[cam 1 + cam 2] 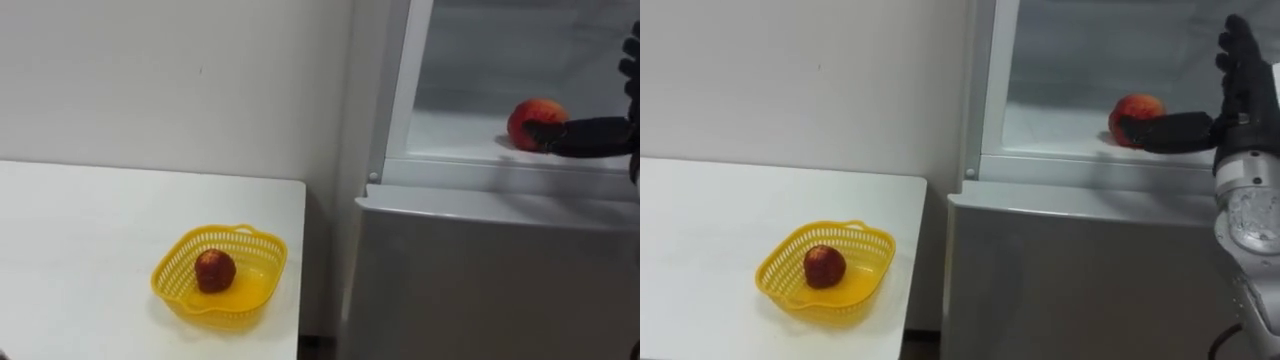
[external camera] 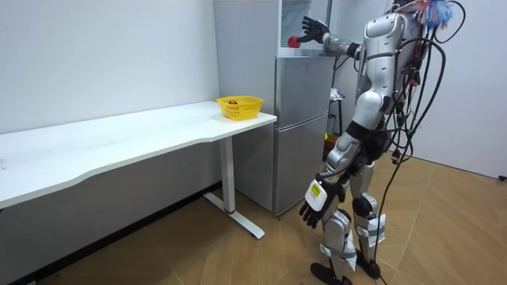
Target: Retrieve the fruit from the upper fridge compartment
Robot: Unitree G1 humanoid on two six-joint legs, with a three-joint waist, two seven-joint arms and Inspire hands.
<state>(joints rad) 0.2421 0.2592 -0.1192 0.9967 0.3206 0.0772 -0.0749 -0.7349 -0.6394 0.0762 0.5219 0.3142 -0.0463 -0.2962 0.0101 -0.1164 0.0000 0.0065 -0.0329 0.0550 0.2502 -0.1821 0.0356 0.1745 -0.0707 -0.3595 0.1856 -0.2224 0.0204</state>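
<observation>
Head camera: open upper compartment of the tall silver-grey fridge (image 1: 1080, 280) sits at 1 to 2 o'clock of my view. The task's thing, a round red-orange fruit (image 1: 1137, 112), rests on the white fridge shelf (image 1: 1060, 135) inside that compartment, toward the shelf's 9 o'clock end. It is not lifted.

The black right hand (image 1: 1238, 100) comes in from 3 o'clock. Its fingers (image 1: 1240, 45) are straight and point to 12 o'clock, well above the fruit and not wrapped round it. The thumb (image 1: 1170, 132) is stretched flat toward 9 o'clock, with its tip lying over the fruit's lower front. It looks like contact, but I can't be sure from here. I read the hand as released and spread, with no grasp on the fruit.

At 8 o'clock of my view is a yellow plastic lattice basket (image 1: 878, 262) on the white rectangular table (image 1: 700, 230), near the table edge closest to the fridge. Inside it sits a small dark-red round fruit (image 1: 825, 266), left of centre and touching the basket floor.

Room view: the robot stands upright on the wood floor, facing the fridge front, with the table at the fridge's 9 o'clock side. Its right arm is raised to the top compartment. The left hand (image 2: 311, 212) hangs at thigh height at 6 o'clock of the body, fingers loose and holding nothing.
</observation>
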